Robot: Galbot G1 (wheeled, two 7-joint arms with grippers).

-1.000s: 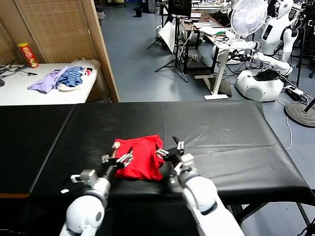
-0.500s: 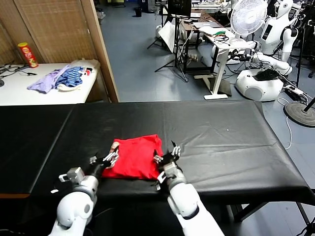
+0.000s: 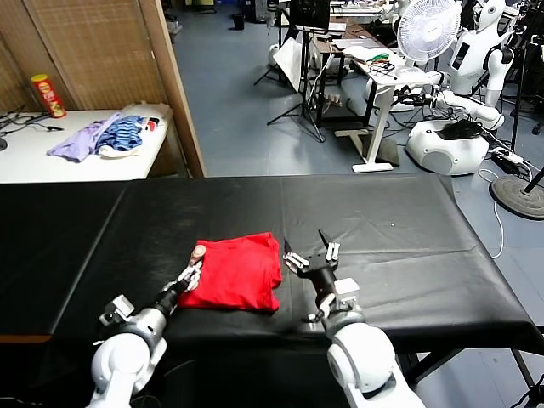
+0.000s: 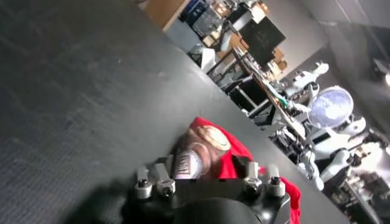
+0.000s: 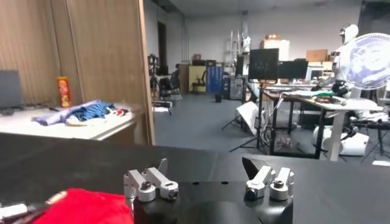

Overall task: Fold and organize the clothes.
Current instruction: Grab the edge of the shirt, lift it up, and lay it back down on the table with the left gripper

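Gripping T-shirt [image 3: 234, 270] edge, left tool [image 3: 189, 278] tips hidden, right tool [image 3: 311, 255] open

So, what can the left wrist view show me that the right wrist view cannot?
Only the left wrist view shows the brown-and-white print on the red T-shirt, right at the left gripper, and the bare black table beside it.

Only the right wrist view shows the right gripper, fingers open and holding nothing, and far behind it the side table with the lilac and striped garments and a red can.

Both show the red T-shirt, the black table and the white fan.
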